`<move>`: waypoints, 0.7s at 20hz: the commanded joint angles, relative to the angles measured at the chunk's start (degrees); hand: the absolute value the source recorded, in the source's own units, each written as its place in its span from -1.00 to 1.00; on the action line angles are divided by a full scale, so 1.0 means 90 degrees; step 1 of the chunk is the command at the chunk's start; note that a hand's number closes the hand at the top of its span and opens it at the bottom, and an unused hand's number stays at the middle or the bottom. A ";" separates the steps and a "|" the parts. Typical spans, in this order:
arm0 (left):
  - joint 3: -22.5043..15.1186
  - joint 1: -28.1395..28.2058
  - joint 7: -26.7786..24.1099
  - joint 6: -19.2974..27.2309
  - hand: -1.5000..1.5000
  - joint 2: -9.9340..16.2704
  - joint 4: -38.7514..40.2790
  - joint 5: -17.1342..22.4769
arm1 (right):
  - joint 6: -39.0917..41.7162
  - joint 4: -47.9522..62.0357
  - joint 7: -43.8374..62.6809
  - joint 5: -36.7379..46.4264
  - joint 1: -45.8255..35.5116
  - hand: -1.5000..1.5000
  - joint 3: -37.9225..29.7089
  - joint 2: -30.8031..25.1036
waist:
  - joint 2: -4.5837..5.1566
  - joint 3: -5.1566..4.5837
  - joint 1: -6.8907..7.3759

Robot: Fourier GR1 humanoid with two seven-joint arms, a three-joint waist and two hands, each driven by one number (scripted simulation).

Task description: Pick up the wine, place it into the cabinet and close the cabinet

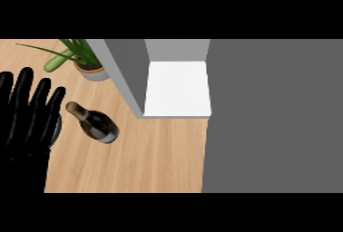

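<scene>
Wine bottle (94,123) stands upright on the wooden table (154,158), in the left half of the top, and nothing holds it. Its neck with the golden cap points up, and its dark body with a pale label is below it. It rests between my left robot hand (26,118) and the cabinet (175,86), a little nearer to the hand.

My left robot hand shows at the left edge of the table, black, with the fingers straight and spread, pointing to the far side. It is released and grasps nothing. The fingertips come close beside the neck of the bottle, but I cannot tell if they touch it. My right robot hand does not show in the view.

The cabinet stands at the far side of the table, right of the bottle. It is open, I see its grey wall and a white shelf inside, with nothing on the shelf. A large grey surface (275,118) covers the whole right part of the view.

A potted plant (84,61) with long green leaves stands near the far left corner of the table, just beside the cabinet's wall.
</scene>
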 commanded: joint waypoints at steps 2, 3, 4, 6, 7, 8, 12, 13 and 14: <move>0.0929 -0.0191 0.0108 -0.0208 -1.00 0.0192 0.0143 0.0528 | 0.0000 -0.0813 0.0233 -0.0039 0.0269 -1.00 0.0205 0.0102 | 0.0004 0.0000 -0.0010; 0.0801 0.0430 0.0061 -0.0305 -1.00 0.0256 -0.0332 0.0538 | -0.0035 -0.0854 0.0180 0.0056 0.0278 -1.00 0.0234 0.0130 | -0.0004 -0.0002 0.0015; 0.0634 0.0328 0.0233 -0.0234 -1.00 0.0216 -0.0408 0.0278 | 0.0129 -0.0789 0.0074 -0.0098 0.0540 -1.00 -0.0002 0.0045 | -0.0002 0.0002 0.0003; 0.1401 0.0253 -0.0250 -0.0536 -1.00 0.0341 0.0113 0.0929 | -0.0069 -0.0302 0.0442 -0.0517 -0.0488 -1.00 -0.0540 -0.0123 | 0.0011 -0.0003 0.0024; 0.1388 0.0794 -0.0658 -0.0687 -1.00 0.0250 0.0139 0.1107 | -0.0043 -0.0845 0.0554 -0.0477 -0.0081 -1.00 -0.0463 -0.0131 | 0.0002 -0.0005 0.0008; 0.1191 0.0667 -0.0685 -0.0717 -1.00 0.0205 0.0357 0.0913 | 0.0258 -0.0656 -0.0037 -0.0386 0.0420 -1.00 -0.0334 0.0016 | 0.0003 0.0001 -0.0010; 0.1541 0.0693 -0.0929 -0.0868 -1.00 0.0194 0.0836 0.1137 | -0.0089 -0.0841 0.0534 -0.0113 0.0076 -1.00 0.0028 0.0135 | 0.0004 -0.0002 -0.0002; 0.1882 0.0533 -0.0663 -0.0954 -1.00 0.0352 0.0880 0.1524 | 0.0077 -0.0957 0.0575 -0.0661 0.0136 -1.00 -0.0483 -0.0090 | 0.0002 -0.0001 -0.0019; 0.1871 0.0886 -0.0369 -0.0926 -1.00 0.0367 0.0335 0.1596 | -0.0237 -0.1124 0.0860 -0.0180 -0.0056 -1.00 -0.0127 0.0062 | -0.0008 -0.0003 0.0017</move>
